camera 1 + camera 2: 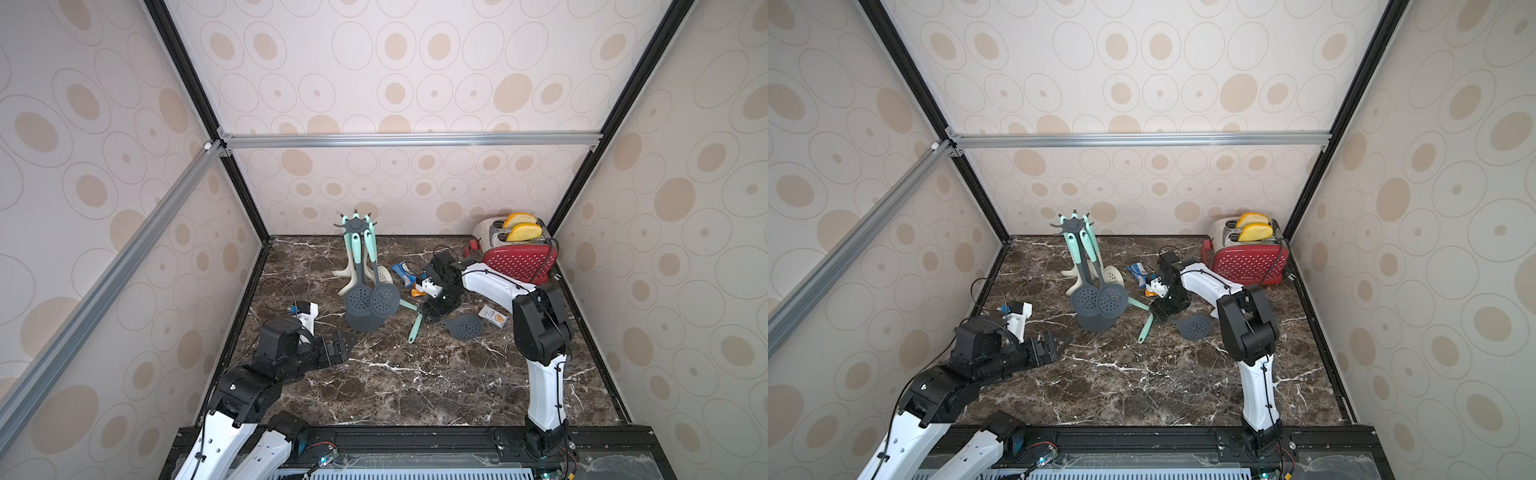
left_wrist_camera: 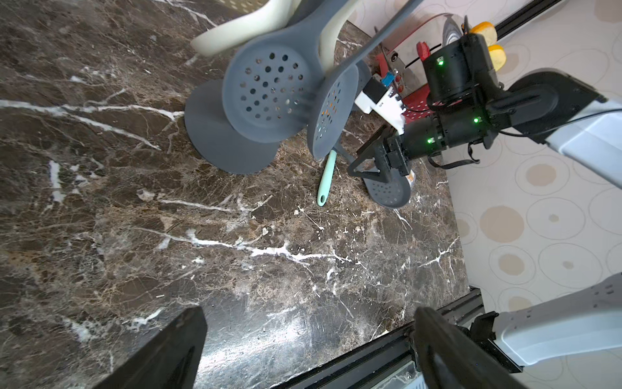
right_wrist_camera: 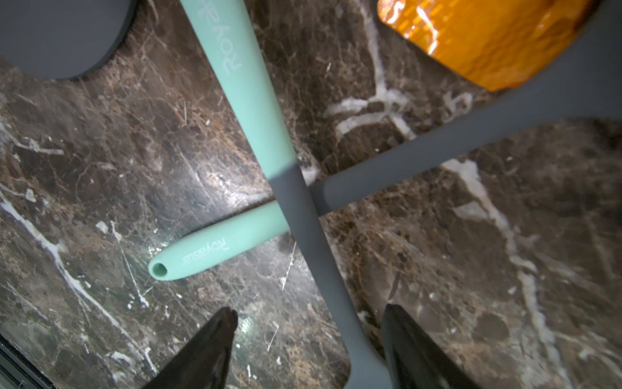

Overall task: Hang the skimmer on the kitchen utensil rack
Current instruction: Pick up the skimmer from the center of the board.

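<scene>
The rack (image 1: 355,224) is standing toward the back of the marble table (image 1: 415,386), left of centre. Two hanging skimmers (image 1: 360,297) are dangling from its crown, their grey holed heads reaching down to its round base. The skimmer (image 1: 465,326) to be hung is lying flat on the table just right of that base, its head pointing toward the right wall and its mint handle running back toward the base. A second utensil (image 1: 415,328) is lying crossed beneath its shaft, with its mint handle end pointing to the front. The right gripper (image 3: 309,313) is reaching down at the crossing, its jaws partly spread and straddling the skimmer's grey shaft near the head. The shaft is sitting closer to one finger, and the blurred edge makes it hard to tell whether they are touching. An orange packet (image 3: 488,40) is lying just beyond. The left gripper (image 2: 309,313) is hovering well above the front-left of the table, jaws spread wide and holding nothing, well apart from the rack.
</scene>
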Robot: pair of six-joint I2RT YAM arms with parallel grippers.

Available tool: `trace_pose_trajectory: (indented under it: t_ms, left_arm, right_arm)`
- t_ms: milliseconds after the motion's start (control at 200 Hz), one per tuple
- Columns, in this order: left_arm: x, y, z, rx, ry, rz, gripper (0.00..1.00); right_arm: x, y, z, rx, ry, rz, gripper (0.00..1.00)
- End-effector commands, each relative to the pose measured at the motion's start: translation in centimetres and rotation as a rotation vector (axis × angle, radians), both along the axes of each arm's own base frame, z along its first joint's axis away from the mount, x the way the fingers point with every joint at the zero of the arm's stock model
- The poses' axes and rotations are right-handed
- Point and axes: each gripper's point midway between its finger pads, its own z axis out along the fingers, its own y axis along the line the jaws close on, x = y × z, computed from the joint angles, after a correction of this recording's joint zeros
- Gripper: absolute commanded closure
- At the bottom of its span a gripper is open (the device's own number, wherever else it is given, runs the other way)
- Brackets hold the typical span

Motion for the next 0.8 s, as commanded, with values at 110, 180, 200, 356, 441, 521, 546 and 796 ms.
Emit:
trace_pose_trajectory:
  t_ms: [110, 180, 200, 356, 441, 521, 546, 796]
  left_arm:
    - [-0.2, 0.8, 2.0, 0.072, -0.047, -0.023, 0.01]
    - [-0.2, 1.3, 1.7, 0.108, -0.024, -0.009, 0.01]
    - [-0.2, 1.4, 1.7, 0.118, -0.021, -0.008, 0.01]
    - [-0.2, 3.1, 1.4, 0.219, 0.012, 0.042, 0.01]
    - [0.0, 4.3, 1.8, 0.253, 0.002, 0.103, 0.01]
    - [0.1, 5.2, 2.7, 0.226, -0.043, 0.178, 0.01]
    - [0.2, 5.4, 3.0, 0.211, -0.064, 0.199, 0.01]
    - [-0.6, 4.4, 4.8, 0.186, -0.161, 0.103, 0.01]
  right_arm:
    - [0.3, -0.2, -1.7, -0.048, 0.044, -0.001, 0.33]
    - [0.3, -0.4, -2.4, -0.062, 0.055, -0.006, 0.36]
    - [0.2, -0.5, -2.5, -0.067, 0.058, -0.006, 0.37]
    - [-0.2, -0.9, -3.3, -0.09, 0.076, -0.021, 0.52]
    - [-0.7, -1.0, -3.1, -0.081, 0.081, -0.025, 0.63]
    - [-1.4, -0.9, -2.4, -0.053, 0.08, -0.031, 0.72]
    - [-1.6, -0.8, -2.0, -0.039, 0.076, -0.032, 0.75]
    - [-5.3, -1.9, 1.4, 0.024, 0.021, -0.115, 1.0]
